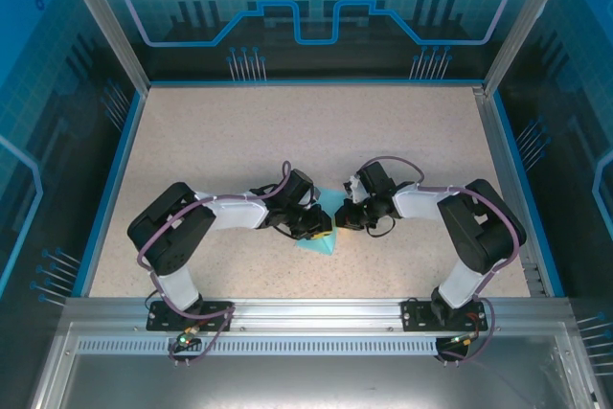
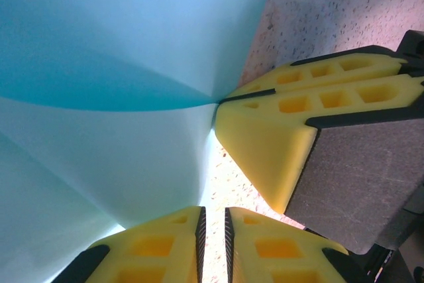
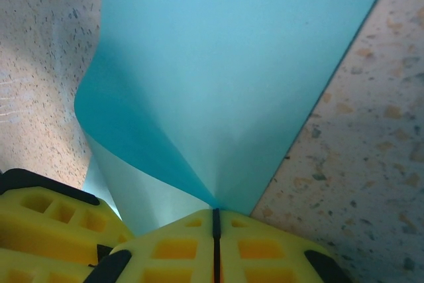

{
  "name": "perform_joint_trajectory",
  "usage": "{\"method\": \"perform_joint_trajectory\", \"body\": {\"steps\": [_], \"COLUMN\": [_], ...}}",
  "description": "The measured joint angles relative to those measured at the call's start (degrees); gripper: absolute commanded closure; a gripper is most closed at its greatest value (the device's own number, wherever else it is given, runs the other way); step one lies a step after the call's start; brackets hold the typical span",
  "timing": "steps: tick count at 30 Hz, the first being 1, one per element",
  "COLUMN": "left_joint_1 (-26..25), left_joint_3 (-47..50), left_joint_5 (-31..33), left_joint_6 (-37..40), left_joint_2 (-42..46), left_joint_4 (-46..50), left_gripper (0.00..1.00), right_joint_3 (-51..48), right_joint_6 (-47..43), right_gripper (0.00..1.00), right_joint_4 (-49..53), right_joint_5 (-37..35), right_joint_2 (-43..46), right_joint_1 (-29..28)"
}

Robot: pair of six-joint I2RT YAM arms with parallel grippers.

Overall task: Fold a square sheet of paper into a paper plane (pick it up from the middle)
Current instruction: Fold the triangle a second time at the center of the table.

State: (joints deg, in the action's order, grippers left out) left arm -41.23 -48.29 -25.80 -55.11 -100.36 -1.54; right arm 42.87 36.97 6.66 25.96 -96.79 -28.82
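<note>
The light blue square sheet of paper (image 1: 321, 240) lies mid-table, partly lifted and curled between the two arms. My right gripper (image 3: 214, 213) is shut on one edge of the sheet (image 3: 232, 64), and the paper bends up into a soft fold from that pinch. In the left wrist view the right gripper's yellow fingers (image 2: 291, 104) clamp the paper (image 2: 132, 38) partway along its edge. My left gripper (image 2: 212, 215) sits just beside the paper edge. Its jaws stand narrowly open, with only speckled table showing in the gap. From above, the left gripper (image 1: 314, 225) and right gripper (image 1: 343, 215) nearly touch over the sheet.
The speckled beige table (image 1: 239, 141) is ringed by a blue rim and glass walls (image 1: 306, 7). An aluminium rail (image 1: 306, 311) with both arm bases runs along the near edge. Open tabletop stretches behind and to both sides of the arms.
</note>
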Motion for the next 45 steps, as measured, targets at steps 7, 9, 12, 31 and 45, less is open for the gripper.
{"method": "perform_joint_trajectory", "body": {"steps": [7,9,12,31,45], "left_joint_1": [0.0,-0.1,-0.1,-0.2,-0.2], "left_joint_3": [0.0,0.0,0.0,-0.2,-0.4], "left_joint_5": [0.0,0.0,0.0,0.0,0.0], "left_joint_6": [0.0,0.0,0.0,0.0,0.2], "left_joint_2": [0.0,0.0,0.0,-1.0,-2.0], "left_joint_4": [0.4,0.4,0.4,1.2,1.2], "left_gripper": [0.82,0.82,0.82,0.82,0.82], "right_joint_3": [0.0,0.3,0.8,0.8,0.9], "right_joint_6": [0.0,0.0,-0.1,-0.2,-0.2], "right_gripper": [0.92,0.92,0.92,0.92,0.92], "right_joint_4": [0.0,0.3,0.4,0.5,0.9], "right_joint_5": [0.0,0.0,0.0,-0.1,-0.2], "right_joint_2": [-0.2,-0.4,-0.6,-0.7,-0.7], "right_joint_1": [0.0,0.0,0.0,0.0,0.0]}}
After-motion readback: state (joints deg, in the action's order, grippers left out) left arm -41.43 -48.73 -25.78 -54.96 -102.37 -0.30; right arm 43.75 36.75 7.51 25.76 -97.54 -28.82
